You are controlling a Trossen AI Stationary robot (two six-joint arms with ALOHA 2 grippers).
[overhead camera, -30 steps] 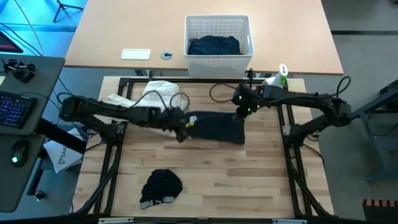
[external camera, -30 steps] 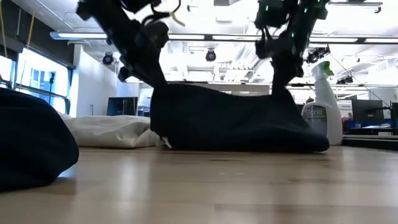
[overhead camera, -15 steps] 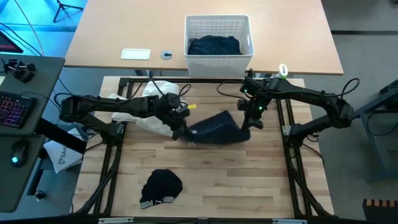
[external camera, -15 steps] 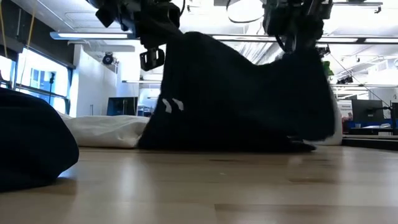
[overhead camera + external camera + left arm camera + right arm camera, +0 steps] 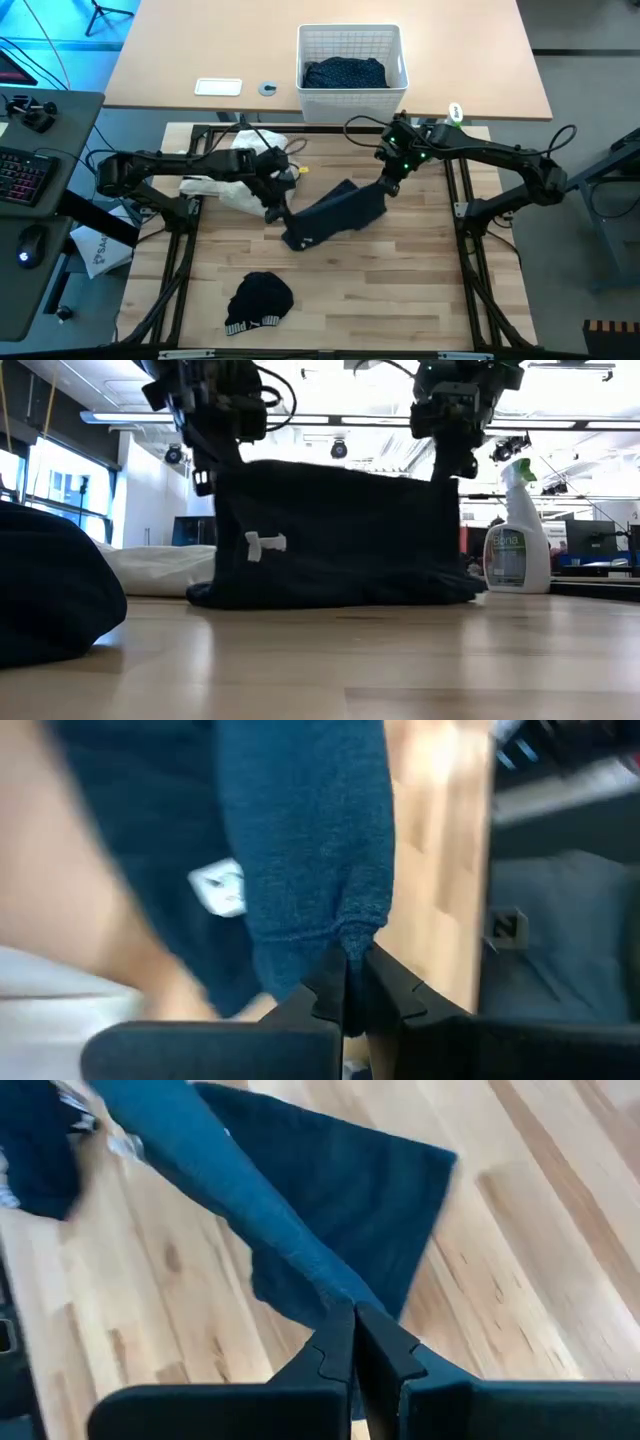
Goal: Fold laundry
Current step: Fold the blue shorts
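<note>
As I look down from the high view, the wooden table (image 5: 400, 290) fills the lower middle of the frame. At its centre a dark garment (image 5: 335, 213) hangs stretched between my two arms, its lower edge on the wood. I see the left gripper (image 5: 272, 201) pinched fully closed on the cloth's left corner, and the right gripper (image 5: 386, 180) closed on the right corner. Top centre, the white basket (image 5: 401, 72) holds a navy shirt (image 5: 344, 72). A small black piece (image 5: 259, 301) lies lower left.
</note>
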